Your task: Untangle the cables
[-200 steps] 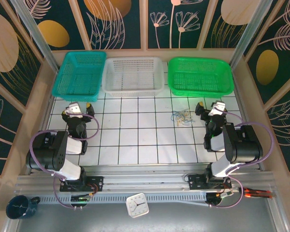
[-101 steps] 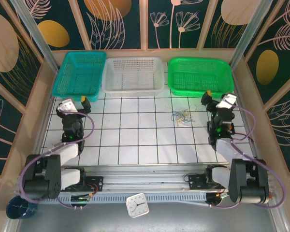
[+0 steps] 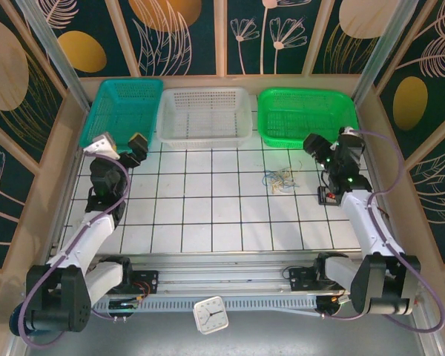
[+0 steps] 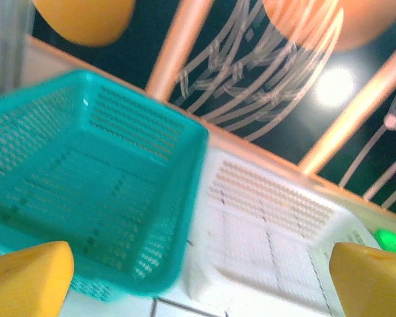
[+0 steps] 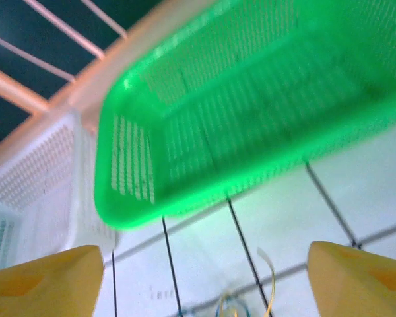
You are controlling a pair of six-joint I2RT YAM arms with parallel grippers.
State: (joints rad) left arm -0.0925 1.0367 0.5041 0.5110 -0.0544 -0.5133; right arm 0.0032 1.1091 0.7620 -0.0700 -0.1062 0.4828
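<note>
On the white tiled desk (image 3: 208,211), the cables (image 3: 280,179) lie in a small loose knot of blue, yellowish and whitish wire, a little in front of the near left corner of the green basket (image 3: 305,116). Nothing touches them.

The right pincer (image 3: 328,148) hangs over the desk to the right of the knot, near it but apart, close to the green basket's front rim. From the right wrist camera its two yellow fingertips (image 5: 43,282) sit at opposite edges of the picture, so the jaws stand wide with nothing between them. Ahead of them the green basket (image 5: 251,99) looms tilted and blurred, and the top of the cables (image 5: 270,281) shows low in the picture, with a yellowish strand curling up from the tile.

The left pincer (image 3: 121,145) is on the far left of the desk, right at the front edge of the teal basket (image 3: 122,111), well apart from the cables. Its yellow fingertips (image 4: 26,282) are likewise spread wide and hold nothing. Its camera looks into the teal basket (image 4: 86,191) and the white basket (image 4: 270,224) beside it.

The three baskets stand in a row along the far side of the desk, with the white basket (image 3: 204,115) in the middle. A small white clock (image 3: 209,314) lies at the near edge, below the arm bases.
</note>
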